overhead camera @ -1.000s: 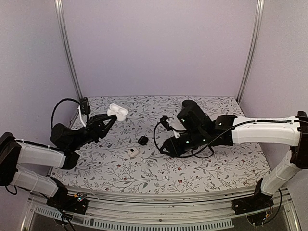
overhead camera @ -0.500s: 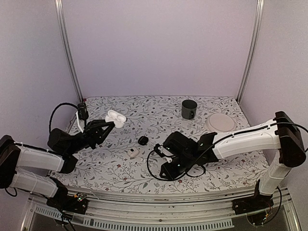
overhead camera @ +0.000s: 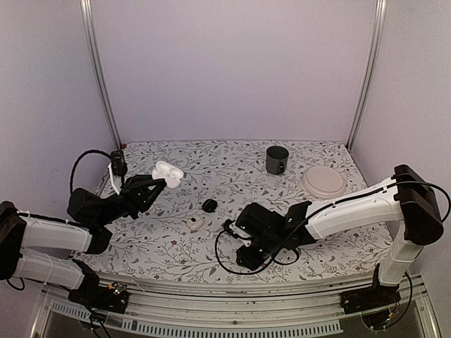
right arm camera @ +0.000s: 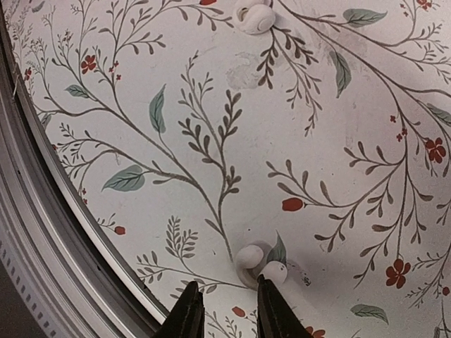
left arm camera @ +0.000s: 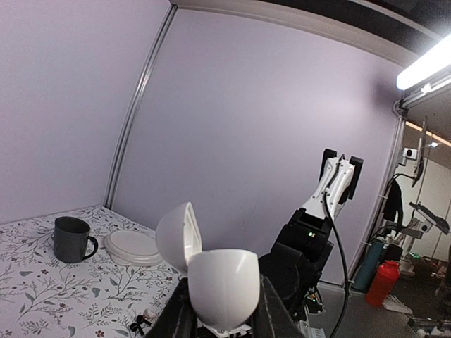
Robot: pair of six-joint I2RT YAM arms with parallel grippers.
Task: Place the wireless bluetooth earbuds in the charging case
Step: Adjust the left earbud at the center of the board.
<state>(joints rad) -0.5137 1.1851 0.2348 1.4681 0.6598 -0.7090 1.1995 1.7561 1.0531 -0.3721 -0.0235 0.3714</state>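
My left gripper [overhead camera: 156, 183] is shut on the white charging case [overhead camera: 168, 173], holding it above the table's left side with its lid hinged open. In the left wrist view the case [left arm camera: 220, 287] sits between the two fingers [left arm camera: 271, 310]. My right gripper [overhead camera: 244, 255] is low over the table near the front edge. In the right wrist view its jaws [right arm camera: 227, 287] stand a little apart with nothing between them. A white earbud [right arm camera: 255, 265] lies on the cloth just beyond the tips, close to the right fingertip [right arm camera: 263, 283]. A second small white piece [right arm camera: 255, 17] lies farther off.
A round black case [overhead camera: 209, 205] and a small white pebble-like object [overhead camera: 195, 223] lie mid-table. A dark mug [overhead camera: 277, 160] and a pale plate [overhead camera: 323, 181] stand at the back right. The metal front rail [right arm camera: 42, 232] runs close to the right gripper.
The right arm swung from the middle of the table toward the front edge and came down by the white earbud, uncovering mug and plate. The left arm drew back slightly with the case.
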